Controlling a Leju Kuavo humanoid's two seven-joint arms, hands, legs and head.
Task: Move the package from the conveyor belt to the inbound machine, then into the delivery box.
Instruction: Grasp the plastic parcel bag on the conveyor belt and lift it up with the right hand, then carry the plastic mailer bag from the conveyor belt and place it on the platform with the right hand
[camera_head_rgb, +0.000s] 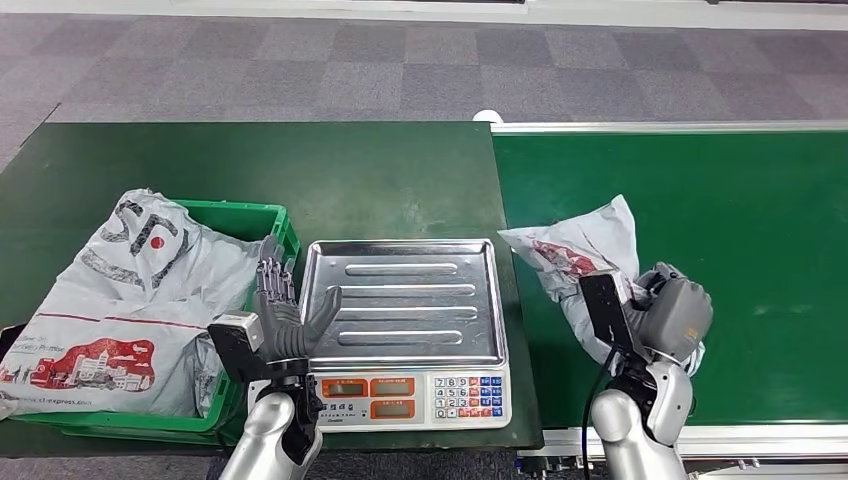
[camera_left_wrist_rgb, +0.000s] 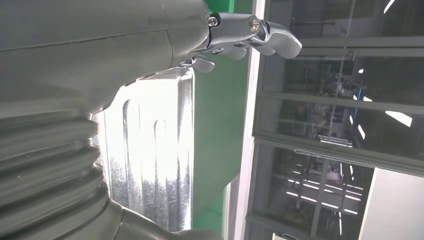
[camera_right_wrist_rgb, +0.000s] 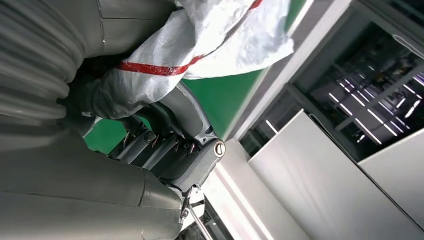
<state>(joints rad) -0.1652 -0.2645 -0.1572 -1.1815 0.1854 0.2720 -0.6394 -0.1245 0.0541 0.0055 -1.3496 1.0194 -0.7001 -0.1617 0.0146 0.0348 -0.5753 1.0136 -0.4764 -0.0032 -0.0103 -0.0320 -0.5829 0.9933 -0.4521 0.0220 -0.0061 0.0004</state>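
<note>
A crumpled white package (camera_head_rgb: 580, 255) with red print is held above the green conveyor belt (camera_head_rgb: 740, 220), near its left edge. My right hand (camera_head_rgb: 672, 315) grips the package's near end; in the right wrist view its fingers (camera_right_wrist_rgb: 170, 145) curl around the white plastic (camera_right_wrist_rgb: 200, 40). The inbound machine is a scale with a steel tray (camera_head_rgb: 405, 300) and a keypad front, and nothing lies on the tray. My left hand (camera_head_rgb: 285, 315) stands open at the tray's left edge, fingers spread upward. The steel tray (camera_left_wrist_rgb: 150, 150) shows beside that hand in the left wrist view.
A green delivery box (camera_head_rgb: 255, 218) on the dark green table (camera_head_rgb: 250, 160) at the left holds two large grey-white bags (camera_head_rgb: 130, 300). The belt's metal rail (camera_head_rgb: 670, 127) runs along its far side. Grey carpet lies beyond the table.
</note>
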